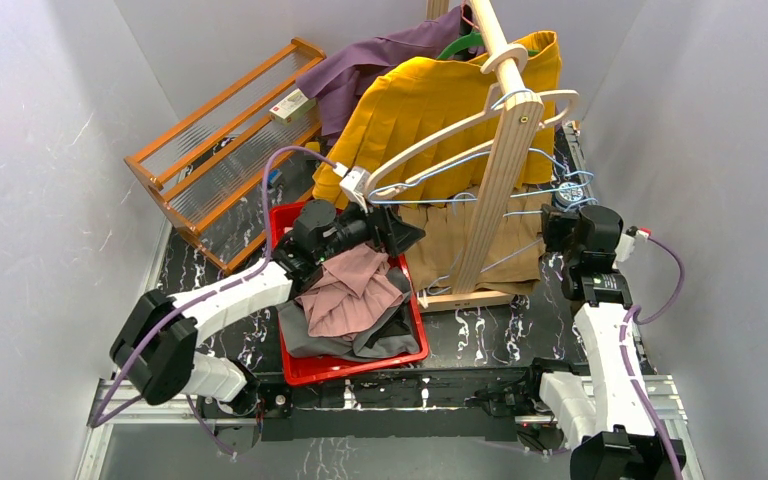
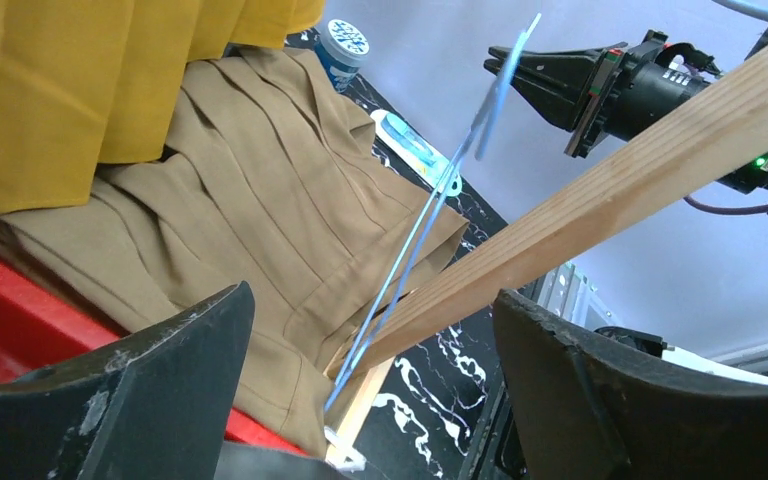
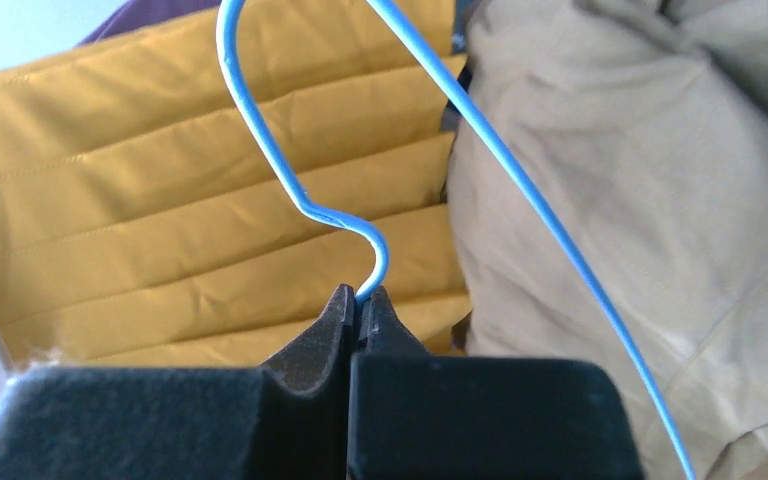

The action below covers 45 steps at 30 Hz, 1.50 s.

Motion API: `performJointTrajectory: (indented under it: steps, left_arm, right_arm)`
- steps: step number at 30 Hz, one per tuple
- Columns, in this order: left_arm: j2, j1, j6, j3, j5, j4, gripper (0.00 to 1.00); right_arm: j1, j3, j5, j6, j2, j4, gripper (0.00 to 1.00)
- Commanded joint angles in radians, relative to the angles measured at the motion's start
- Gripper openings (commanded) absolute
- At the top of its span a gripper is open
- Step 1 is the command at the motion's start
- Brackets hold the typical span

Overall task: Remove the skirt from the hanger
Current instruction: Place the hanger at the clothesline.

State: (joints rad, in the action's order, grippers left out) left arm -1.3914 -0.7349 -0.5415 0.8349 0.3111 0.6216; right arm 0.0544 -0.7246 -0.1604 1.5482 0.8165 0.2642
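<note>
1. From above: the right gripper (image 1: 557,222) was pinched shut on the blue wire hanger (image 1: 560,188) beside the wooden rack (image 1: 498,160). The tan skirt (image 1: 438,235) lay on the table, its edge against the red bin (image 1: 355,368).
2. Left wrist: the left gripper (image 2: 372,295) stood wide and held nothing, with the skirt just beyond its fingers (image 2: 160,370). Whether the skirt was clipped to the hanger was unclear.
3. Right wrist: the jaws were closed on the hanger's bent wire. The step appeared to be parting skirt from hanger. Next, the right gripper likely needed to carry the hanger away while the left stayed empty.

Top view looks down from the tabletop's (image 1: 480,325) near edge. Left wrist looks rightward over the tan skirt (image 2: 260,200) and blue hanger (image 2: 447,183); right wrist sees both, very close.
</note>
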Motion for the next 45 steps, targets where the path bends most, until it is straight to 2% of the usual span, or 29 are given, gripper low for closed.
performJointTrajectory:
  steps: [1, 5, 9, 12, 15, 18, 21, 23, 27, 31, 33, 36, 39, 45]
  left_arm:
    - [0.099, 0.006, 0.018, -0.027, -0.052, -0.056, 0.89]
    - [0.134, 0.006, 0.014, -0.029, -0.06, -0.088, 0.91]
    - [0.168, 0.006, -0.045, -0.035, -0.134, -0.156, 0.92]
    - [0.197, 0.006, -0.097, -0.078, -0.138, -0.107, 0.92]
    - [0.218, 0.006, -0.097, -0.088, -0.146, -0.094, 0.92]
    - [0.232, 0.007, -0.081, -0.059, -0.197, -0.168, 0.93]
    - [0.245, 0.006, -0.079, -0.058, -0.163, -0.165, 0.93]
    - [0.259, 0.006, -0.11, -0.069, -0.16, -0.181, 0.93]
    - [0.291, 0.008, -0.125, -0.106, -0.111, -0.157, 0.93]
    - [0.337, 0.006, -0.127, -0.124, -0.124, -0.211, 0.93]
    - [0.353, 0.007, -0.098, -0.119, -0.1, -0.229, 0.93]
    - [0.389, 0.006, -0.076, -0.11, -0.138, -0.308, 0.93]
    - [0.422, 0.006, -0.074, -0.123, -0.144, -0.305, 0.94]
    - [0.456, 0.006, -0.083, -0.117, -0.127, -0.32, 0.94]
  right_arm:
    - [0.028, -0.075, -0.125, -0.03, -0.004, 0.06, 0.0]
    - [0.064, -0.126, -0.222, -0.061, -0.002, 0.085, 0.0]
    - [0.091, -0.206, -0.407, -0.142, -0.038, 0.162, 0.0]
    - [0.092, -0.26, -0.544, -0.222, -0.055, 0.163, 0.0]
    - [0.091, -0.307, -0.634, -0.276, -0.03, 0.16, 0.0]
    - [0.094, -0.329, -0.671, -0.291, 0.025, 0.155, 0.0]
    - [0.105, -0.335, -0.621, -0.415, 0.067, 0.02, 0.0]
    - [0.109, -0.361, -0.584, -0.565, 0.079, -0.076, 0.0]
    - [0.111, -0.473, -0.563, -0.963, 0.138, -0.153, 0.0]
    - [0.117, -0.459, -0.468, -1.176, 0.156, -0.338, 0.0]
    - [0.122, -0.483, -0.401, -1.228, 0.182, -0.387, 0.0]
    - [0.124, -0.567, -0.297, -1.222, 0.219, -0.344, 0.0]
    - [0.124, -0.596, -0.247, -1.262, 0.232, -0.367, 0.0]
    - [0.124, -0.707, -0.175, -1.274, 0.291, -0.248, 0.0]
